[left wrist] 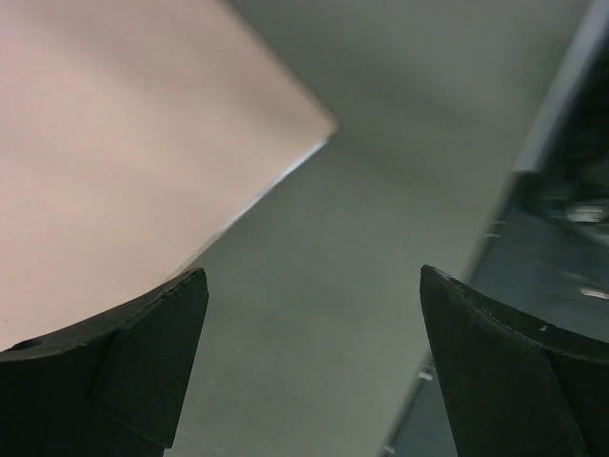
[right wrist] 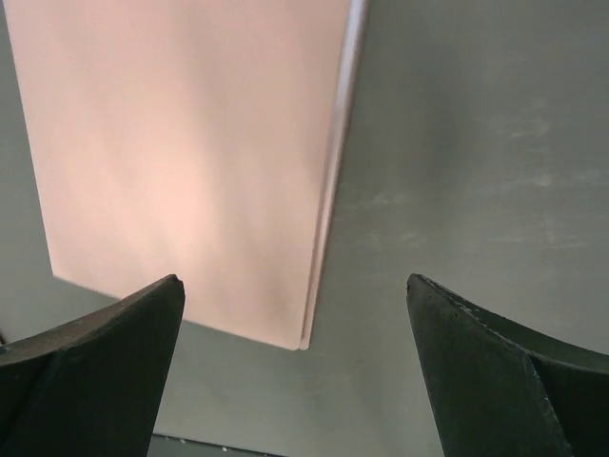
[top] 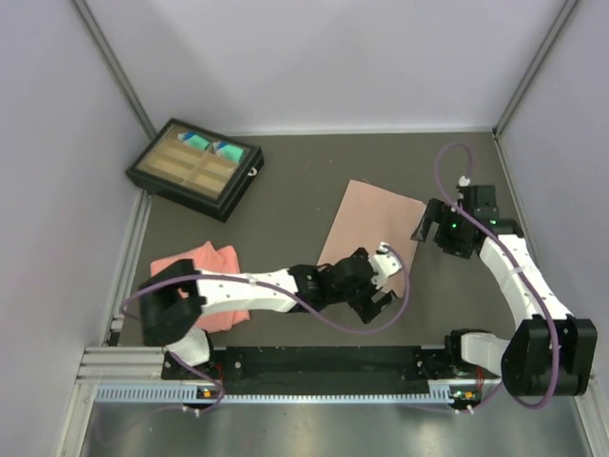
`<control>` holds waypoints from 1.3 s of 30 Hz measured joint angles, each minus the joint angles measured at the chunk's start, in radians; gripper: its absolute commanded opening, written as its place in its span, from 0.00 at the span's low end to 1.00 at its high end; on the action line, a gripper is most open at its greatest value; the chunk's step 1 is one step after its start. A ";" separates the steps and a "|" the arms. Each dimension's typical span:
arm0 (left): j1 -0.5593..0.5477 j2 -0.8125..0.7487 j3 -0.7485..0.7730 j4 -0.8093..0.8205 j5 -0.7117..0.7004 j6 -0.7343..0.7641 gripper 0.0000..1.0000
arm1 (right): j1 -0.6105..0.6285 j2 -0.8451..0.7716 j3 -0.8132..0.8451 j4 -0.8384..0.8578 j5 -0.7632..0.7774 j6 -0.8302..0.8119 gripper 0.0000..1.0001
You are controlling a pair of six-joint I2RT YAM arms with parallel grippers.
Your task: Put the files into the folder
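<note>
Files, the white printed sheets, show nowhere as loose pages. Seen from above, only the closed tan-pink folder (top: 366, 214) lies flat in the middle of the dark counter (top: 285, 200), so I judge the sheets are already inside it. Its long axis runs from near to far, leaning a little right at the far end. My left gripper (top: 373, 297) hangs over the folder's near edge, with that arm overlapping the cover. My right gripper (top: 428, 221) sits just beside the right long edge. In the left wrist view, my left gripper (left wrist: 314, 286) stands wide apart and holds nothing. The folder (left wrist: 124, 143) fills the upper left, one corner pointing right. A thin pale line (left wrist: 276, 186) along its edge may be paper within, though I cannot be sure. In the right wrist view, my right gripper (right wrist: 295, 286) is also wide and empty. The folder (right wrist: 190, 143) lies ahead and to the left, its long edge running away from me with a pale strip (right wrist: 333, 162) along it. Any further move, I judge, turns on that right edge, which my right gripper faces most squarely.
</note>
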 measured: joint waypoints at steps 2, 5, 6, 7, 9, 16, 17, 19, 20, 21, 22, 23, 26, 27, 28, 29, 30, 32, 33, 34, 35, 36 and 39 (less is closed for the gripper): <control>0.004 -0.086 -0.016 0.003 0.079 -0.030 0.96 | 0.063 0.011 -0.003 0.003 0.007 -0.008 0.99; 0.026 -0.242 -0.045 0.000 0.148 -0.077 0.98 | 0.184 0.040 -0.003 0.021 0.014 -0.006 0.99; 0.041 -0.291 -0.053 0.001 0.154 -0.090 0.98 | 0.225 0.053 -0.003 0.027 0.024 0.002 0.98; 0.058 -0.339 -0.062 0.000 0.156 -0.103 0.98 | 0.269 0.071 -0.002 0.033 0.032 0.011 0.98; 0.105 -0.435 -0.085 -0.003 0.152 -0.121 0.98 | 0.372 0.122 0.011 0.038 0.074 0.043 0.98; 0.200 -0.647 -0.137 -0.093 0.034 -0.159 0.98 | 0.740 0.366 0.135 0.107 0.149 0.208 0.90; 0.208 -0.676 -0.146 -0.111 0.011 -0.164 0.98 | 0.773 0.399 0.152 0.120 0.159 0.236 0.89; 0.222 -0.732 -0.164 -0.144 -0.027 -0.167 0.98 | 0.827 0.459 0.185 0.136 0.182 0.285 0.89; 0.230 -0.763 -0.174 -0.159 -0.044 -0.168 0.98 | 0.843 0.489 0.204 0.137 0.195 0.306 0.89; 0.234 -0.790 -0.180 -0.176 -0.054 -0.168 0.98 | 0.857 0.520 0.224 0.137 0.209 0.325 0.89; 0.235 -0.813 -0.185 -0.189 -0.066 -0.168 0.98 | 0.865 0.543 0.240 0.138 0.222 0.338 0.89; 0.236 -0.830 -0.187 -0.201 -0.072 -0.168 0.98 | 0.871 0.570 0.256 0.138 0.234 0.353 0.89; 0.236 -0.870 -0.188 -0.231 -0.092 -0.166 0.98 | 0.875 0.618 0.287 0.134 0.263 0.385 0.89; 0.236 -0.878 -0.188 -0.241 -0.098 -0.164 0.98 | 0.875 0.626 0.296 0.129 0.274 0.390 0.89; 0.236 -0.883 -0.188 -0.250 -0.103 -0.163 0.98 | 0.875 0.633 0.308 0.121 0.285 0.396 0.89; 0.237 -0.887 -0.188 -0.258 -0.106 -0.161 0.98 | 0.875 0.639 0.321 0.115 0.296 0.398 0.89; 0.238 -0.888 -0.190 -0.261 -0.109 -0.160 0.98 | 0.875 0.652 0.342 0.109 0.309 0.399 0.89; 0.238 -0.888 -0.196 -0.263 -0.115 -0.157 0.98 | 0.868 0.678 0.379 0.108 0.328 0.398 0.89; 0.239 -0.888 -0.199 -0.265 -0.116 -0.155 0.98 | 0.863 0.697 0.401 0.107 0.335 0.397 0.89; 0.239 -0.888 -0.202 -0.266 -0.117 -0.153 0.98 | 0.855 0.715 0.418 0.108 0.343 0.397 0.89; 0.240 -0.888 -0.203 -0.267 -0.118 -0.152 0.98 | 0.847 0.729 0.431 0.108 0.349 0.395 0.89; 0.240 -0.888 -0.204 -0.268 -0.118 -0.151 0.98 | 0.835 0.747 0.451 0.105 0.355 0.393 0.89; 0.240 -0.888 -0.205 -0.270 -0.117 -0.148 0.98 | 0.789 0.801 0.522 0.099 0.374 0.377 0.89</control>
